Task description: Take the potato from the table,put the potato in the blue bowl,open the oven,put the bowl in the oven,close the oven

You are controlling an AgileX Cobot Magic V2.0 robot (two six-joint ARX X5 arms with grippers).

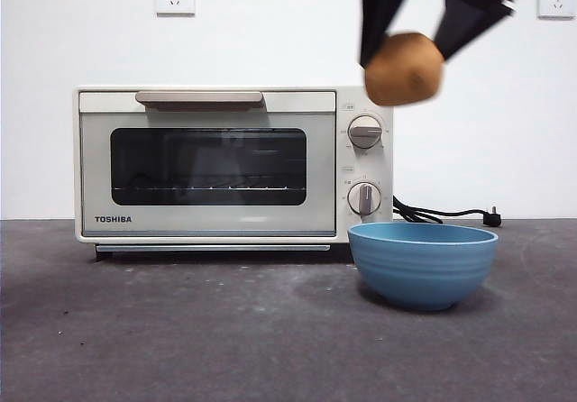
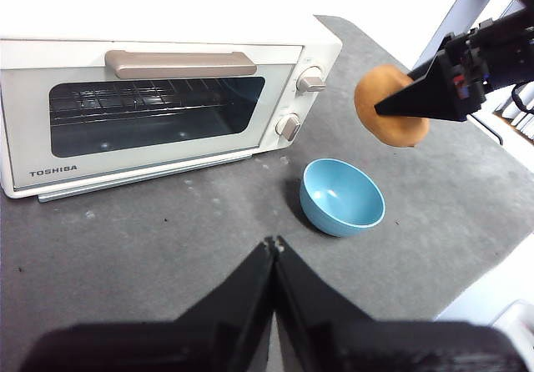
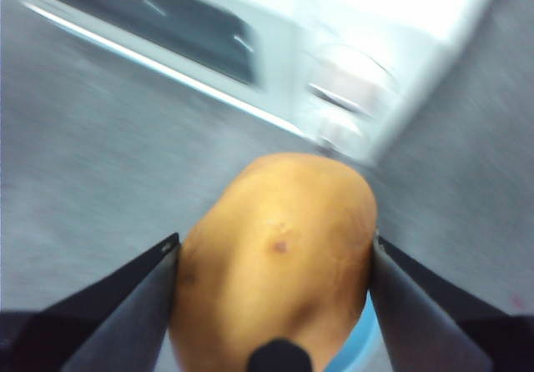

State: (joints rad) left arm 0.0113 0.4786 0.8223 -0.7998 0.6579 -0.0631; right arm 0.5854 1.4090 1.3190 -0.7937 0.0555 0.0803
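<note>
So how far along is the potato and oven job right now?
Done: the potato is off the table, clamped in the right gripper. In hand: carrying it above the blue bowl, which has nothing in it. Left: dropping it in, opening the shut oven, loading the bowl, closing. The left gripper waits, shut.
</note>
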